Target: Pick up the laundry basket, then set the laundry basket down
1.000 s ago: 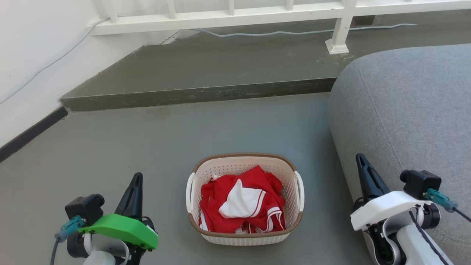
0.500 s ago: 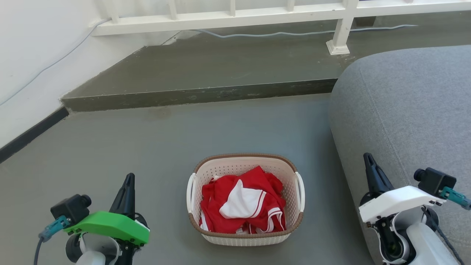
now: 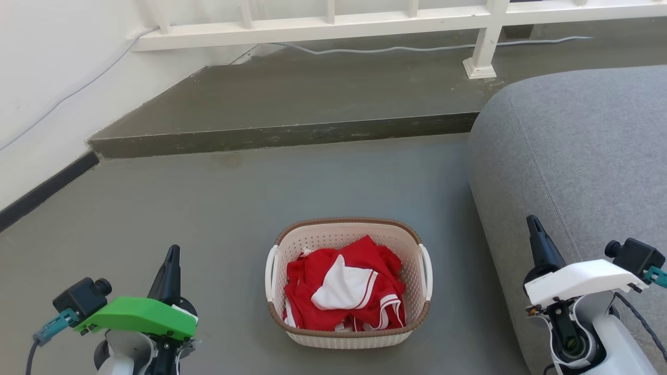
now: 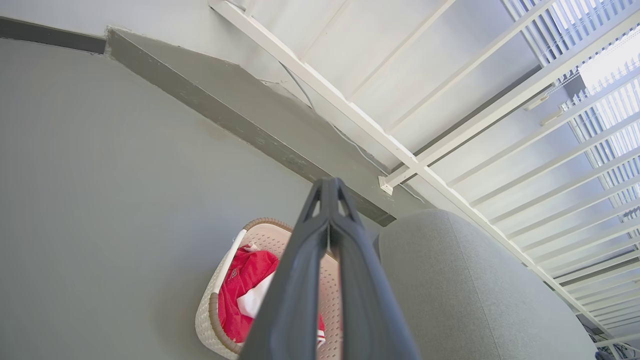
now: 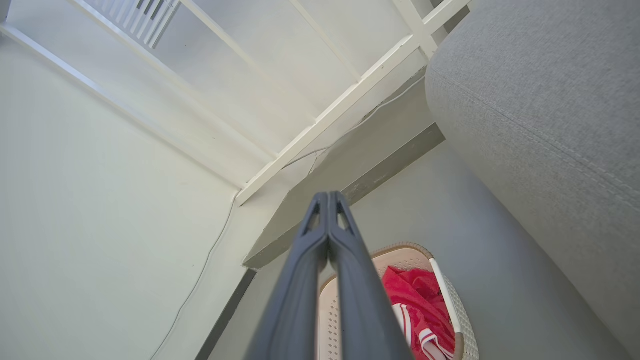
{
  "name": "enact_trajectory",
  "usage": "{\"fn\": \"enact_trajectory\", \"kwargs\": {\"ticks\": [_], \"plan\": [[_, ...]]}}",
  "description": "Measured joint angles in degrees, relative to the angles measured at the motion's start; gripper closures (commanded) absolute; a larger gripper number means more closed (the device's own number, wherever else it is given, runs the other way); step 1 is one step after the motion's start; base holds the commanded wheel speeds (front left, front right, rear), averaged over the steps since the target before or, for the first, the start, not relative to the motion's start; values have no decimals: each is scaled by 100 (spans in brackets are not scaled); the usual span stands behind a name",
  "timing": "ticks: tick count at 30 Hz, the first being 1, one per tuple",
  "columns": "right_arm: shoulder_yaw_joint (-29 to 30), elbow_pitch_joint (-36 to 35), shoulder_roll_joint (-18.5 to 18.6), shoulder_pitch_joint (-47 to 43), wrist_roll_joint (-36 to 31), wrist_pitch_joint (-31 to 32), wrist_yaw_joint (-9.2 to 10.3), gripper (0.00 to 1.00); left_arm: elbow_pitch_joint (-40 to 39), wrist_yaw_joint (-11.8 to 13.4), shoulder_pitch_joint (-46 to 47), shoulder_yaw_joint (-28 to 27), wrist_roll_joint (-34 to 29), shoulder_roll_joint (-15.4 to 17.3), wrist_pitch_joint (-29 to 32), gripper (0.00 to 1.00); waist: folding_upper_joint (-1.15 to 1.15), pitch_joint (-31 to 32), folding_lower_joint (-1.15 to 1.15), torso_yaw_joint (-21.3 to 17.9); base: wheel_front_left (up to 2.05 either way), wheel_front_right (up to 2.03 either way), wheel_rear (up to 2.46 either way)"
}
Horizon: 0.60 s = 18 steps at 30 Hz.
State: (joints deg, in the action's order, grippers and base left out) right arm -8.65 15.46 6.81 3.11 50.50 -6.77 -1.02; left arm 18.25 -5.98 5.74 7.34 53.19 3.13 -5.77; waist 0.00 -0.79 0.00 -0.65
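The laundry basket (image 3: 344,237) is cream perforated plastic with a brown rim and white side handles. It stands on the grey floor in the lower middle of the head view, holding red and white clothes (image 3: 344,286). My left gripper (image 3: 172,252) is at the lower left, well apart from the basket, fingers pressed together and empty. My right gripper (image 3: 532,223) is at the lower right over the sofa edge, shut and empty too. The basket (image 4: 212,310) shows behind the closed left gripper (image 4: 329,184), and the basket (image 5: 457,312) lies below the closed right gripper (image 5: 327,197).
A grey sofa (image 3: 583,156) fills the right side, close to the basket. A raised concrete step (image 3: 281,135) crosses behind the basket, with a white railing (image 3: 333,28) and a cable (image 3: 417,48) beyond. A white wall (image 3: 41,78) stands at the left.
Both grippers have drawn outward in the head view, away from the basket: the left one to the left, the right one to the right. The basket has stayed put.
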Motion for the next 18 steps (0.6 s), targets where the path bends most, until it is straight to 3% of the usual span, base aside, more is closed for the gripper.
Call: {"fn": "enact_trajectory", "kwargs": {"ticks": [18], "plan": [[421,5,-123,2,1172,341,-149,100,-41,-40,0,-344,1057,-24,330,100,0,18,0,19,0,0,0]]}}
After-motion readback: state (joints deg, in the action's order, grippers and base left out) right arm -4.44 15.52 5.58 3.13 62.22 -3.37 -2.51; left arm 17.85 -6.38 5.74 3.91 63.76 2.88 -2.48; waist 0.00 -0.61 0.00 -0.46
